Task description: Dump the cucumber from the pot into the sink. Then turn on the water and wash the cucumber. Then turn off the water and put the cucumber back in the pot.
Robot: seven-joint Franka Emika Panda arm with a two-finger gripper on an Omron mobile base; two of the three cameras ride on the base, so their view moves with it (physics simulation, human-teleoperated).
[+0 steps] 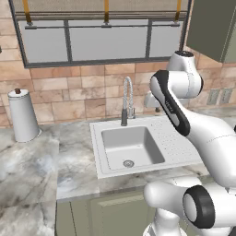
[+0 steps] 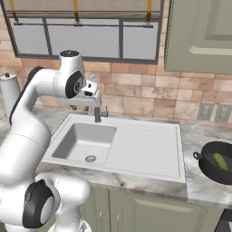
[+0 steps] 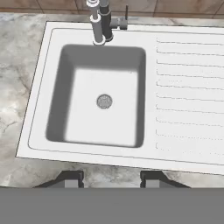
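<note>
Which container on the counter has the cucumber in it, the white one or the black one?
The black pot, right of the sink, holds the green cucumber. It is wide, shallow and open-topped. The tall white canister, left of the sink, is lidded.

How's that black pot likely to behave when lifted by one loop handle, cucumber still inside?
The pot looks wide and shallow, so held by one side handle it would probably tilt toward the far rim. It appears rigid, likely heavy for its size. The cucumber lies loose inside and, being oblong, may roll or slide early.

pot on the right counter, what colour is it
Black: the wide round pot, seen best in the right base view.
</note>
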